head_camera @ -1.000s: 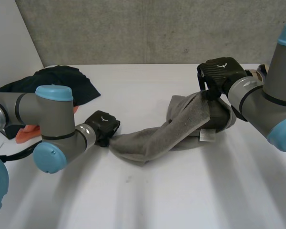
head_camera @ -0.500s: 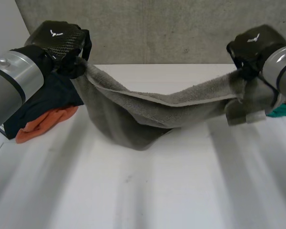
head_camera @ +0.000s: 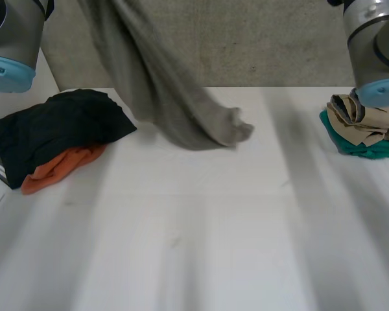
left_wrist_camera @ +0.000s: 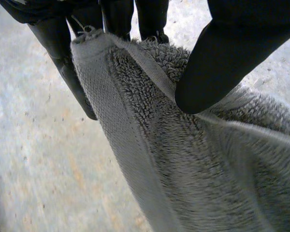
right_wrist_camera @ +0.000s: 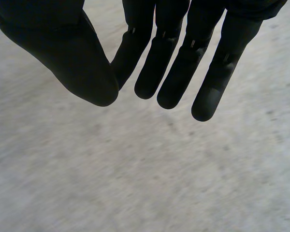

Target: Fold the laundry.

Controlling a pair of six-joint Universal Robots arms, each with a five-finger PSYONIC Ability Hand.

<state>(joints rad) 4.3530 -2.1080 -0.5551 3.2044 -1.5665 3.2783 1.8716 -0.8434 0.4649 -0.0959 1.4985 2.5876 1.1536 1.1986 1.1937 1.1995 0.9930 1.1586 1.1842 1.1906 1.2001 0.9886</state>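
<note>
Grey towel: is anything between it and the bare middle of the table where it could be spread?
Nothing visible is. The grey towel hangs pinched in the left hand over the table. The black and orange pile lies off to the left, the tan and teal pile to the right, both beside that middle stretch.

Leaving the near half of the white table [head_camera: 201, 253] bare, giving open passage from side to side. Narrowing the far side with a black garment [head_camera: 58, 126] lying over an orange garment [head_camera: 61, 165] at the left and a tan and teal stack [head_camera: 366, 129] at the right. Blocking the far middle with a grey towel [head_camera: 162, 97], hanging pinched from the left hand [left_wrist_camera: 232, 53], lower end touching the table. Keeping the right hand [right_wrist_camera: 63, 48] nearly shut, holding nothing.
</note>
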